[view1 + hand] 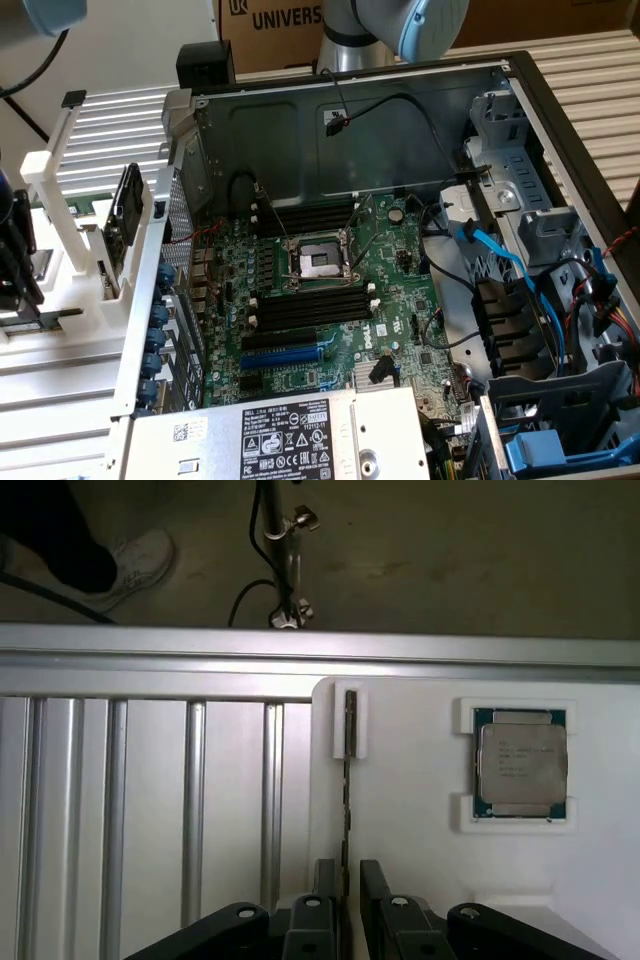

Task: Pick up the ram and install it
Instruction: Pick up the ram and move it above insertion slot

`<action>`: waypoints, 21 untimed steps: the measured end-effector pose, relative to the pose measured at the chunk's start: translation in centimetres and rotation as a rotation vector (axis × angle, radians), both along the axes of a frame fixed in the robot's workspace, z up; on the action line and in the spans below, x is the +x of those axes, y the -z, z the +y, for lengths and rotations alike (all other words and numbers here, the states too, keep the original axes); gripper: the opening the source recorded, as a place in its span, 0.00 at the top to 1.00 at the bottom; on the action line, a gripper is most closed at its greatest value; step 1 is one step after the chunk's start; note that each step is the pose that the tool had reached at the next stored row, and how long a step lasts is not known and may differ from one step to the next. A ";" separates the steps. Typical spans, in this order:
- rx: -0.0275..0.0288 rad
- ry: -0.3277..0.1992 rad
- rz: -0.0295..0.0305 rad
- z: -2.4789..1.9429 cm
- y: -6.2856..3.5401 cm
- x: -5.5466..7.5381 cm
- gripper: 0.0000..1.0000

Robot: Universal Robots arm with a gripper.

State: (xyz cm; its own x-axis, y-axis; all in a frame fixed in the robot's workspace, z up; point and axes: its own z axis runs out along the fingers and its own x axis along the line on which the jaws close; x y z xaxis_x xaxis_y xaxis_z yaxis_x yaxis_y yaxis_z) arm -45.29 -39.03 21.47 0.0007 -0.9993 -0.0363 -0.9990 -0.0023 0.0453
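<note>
Straddling the stick right now: the black jaws stand released, one fingertip point(326, 885) on each side of the ram point(347, 790), the long thin green circuit-board stick seen edge-on. A sliver of white shows between pad and board on both sides, so nothing is gripped.

The ram stands on edge between the jaws and runs straight ahead of them. Its far end is seated in a small white plastic clip point(351, 725) on the flat white plastic tray point(420, 820).

Here's the worry. The jaws sit around the middle only, so a squeeze there could, I'd judge, let the long stick lever or twist. If one pad lands first, the board may tip sideways in that clip. A lift that isn't straight could drag the far end against the clip and jam it.

Off to one side of the jaws, well apart from the ram, a square silver-capped processor chip point(520, 765) lies in its own white cradle, and looks safe. On the other side is the ribbed aluminium bench point(150, 810).

Farther ahead, past the bench edge, a white shoe point(140, 560) rests on the grey floor point(480, 550).

Farthest off, in the exterior view, are the long black memory slots point(310, 305) inside the open grey metal computer case point(270, 130). A tilted grip would make seating awkward there.
</note>
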 end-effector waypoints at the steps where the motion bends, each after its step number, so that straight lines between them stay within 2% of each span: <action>1: 0.0000 0.000 -0.0062 0.00 0.00 0.0 0.76; 3: 0.0001 0.000 -0.0235 0.00 0.01 0.0 0.76; 4: 0.0001 0.000 -0.0298 0.00 0.01 0.0 0.76; 8: 0.0002 0.000 -0.0313 -0.01 0.07 0.0 0.76; 9: 0.0001 0.000 -0.0341 -0.01 0.24 0.0 0.76; 16: 0.0002 0.000 -0.0438 -0.01 0.85 0.0 0.76; 21: 0.0001 0.000 -0.0450 -0.01 1.23 0.0 0.76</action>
State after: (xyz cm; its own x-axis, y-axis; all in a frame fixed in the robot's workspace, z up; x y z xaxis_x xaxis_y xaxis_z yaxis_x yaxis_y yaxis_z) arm -45.30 -39.04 20.24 0.0023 -0.9993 -0.0363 -1.0000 -0.0023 0.0003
